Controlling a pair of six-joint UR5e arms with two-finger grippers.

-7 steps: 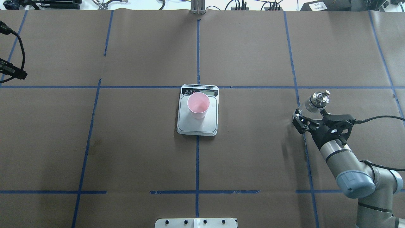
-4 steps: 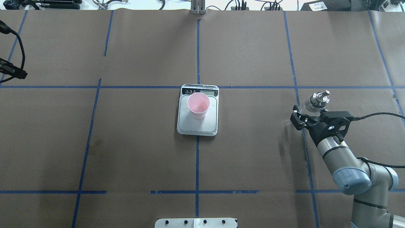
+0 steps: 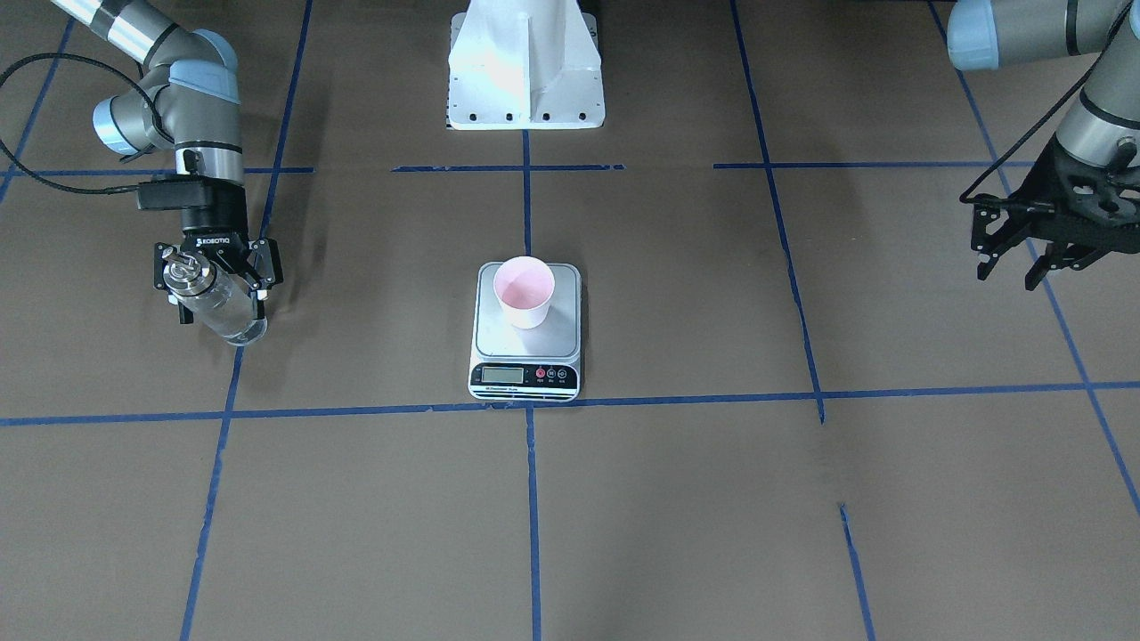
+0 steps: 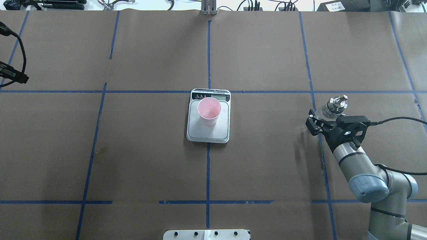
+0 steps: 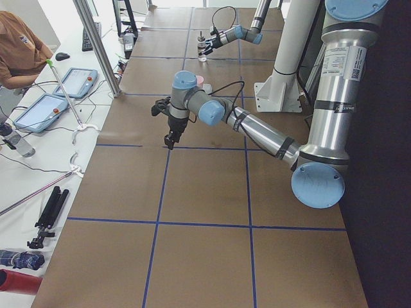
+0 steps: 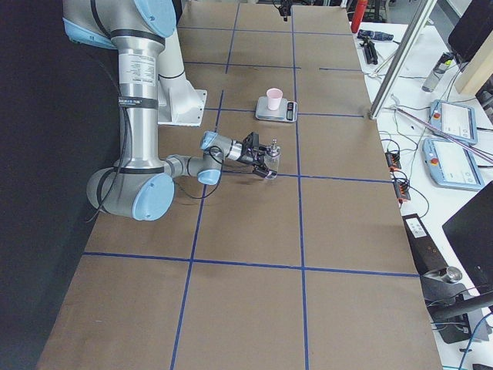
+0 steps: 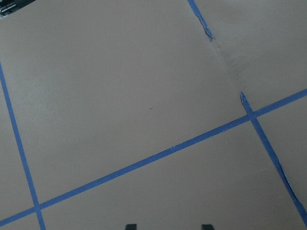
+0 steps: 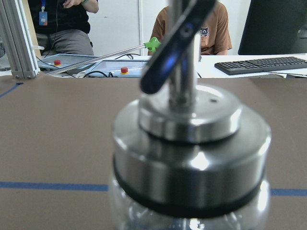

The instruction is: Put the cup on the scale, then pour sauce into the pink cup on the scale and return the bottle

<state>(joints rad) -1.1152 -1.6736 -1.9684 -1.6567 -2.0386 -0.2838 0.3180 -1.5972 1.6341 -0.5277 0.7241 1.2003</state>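
- Bottle (image 3: 216,307) upright on the table (image 3: 712,499), out on the robot's right side, well apart from the scale (image 3: 563,343).
- Right gripper (image 3: 216,270) spread wide, one finger on either side of the bottle's clear body, both standing off the glass.
- Cup (image 3: 525,292) upright on the scale's steel plate, near the middle.
- Left gripper (image 3: 1008,271) half open, hovering over brown paper and blue tape lines.

ROBOTIQ, in white letters, right there on the black body of the right tool (image 3: 218,294). The scale (image 3: 552,343) display, nothing legible. Arm sticker (image 5: 338,62), print too small to read.
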